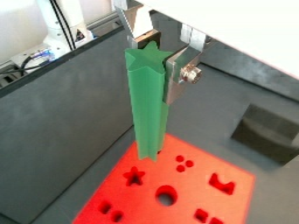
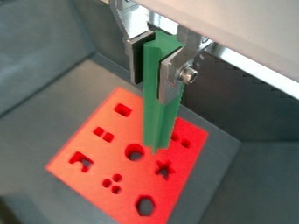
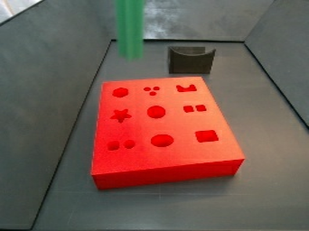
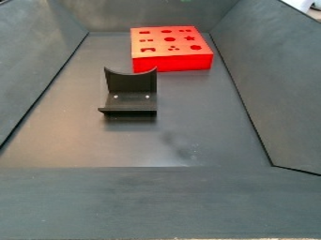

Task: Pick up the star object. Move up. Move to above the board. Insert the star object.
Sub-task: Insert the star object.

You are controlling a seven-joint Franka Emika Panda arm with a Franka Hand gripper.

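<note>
The gripper [image 1: 158,54] hangs above the board [image 1: 193,203] with its silver fingers [image 1: 177,70] clamped on the upper end of the star object [image 1: 146,101], which hangs upright between them, clear of the board's top in both wrist views. In a wrist view the peg's star-shaped end face shows at its top, and the star hole [image 1: 135,177] lies just beside the peg's lower tip; in the other wrist picture the gripper [image 2: 158,52] grips the green peg [image 2: 160,96] the same way, its lower end over the red surface [image 2: 87,144] near the star hole [image 2: 163,169]. In a side view only the peg's lower part [image 3: 129,27] shows, coming down from the picture's upper edge, well above the floor and beyond the board's far edge [image 3: 157,126]; the gripper itself is out of that view. The fixture [image 3: 189,59] stands apart from the board near the far wall. In a side view the fixture [image 4: 128,94] sits mid-floor and the board [image 4: 170,47] lies toward the far end.
</note>
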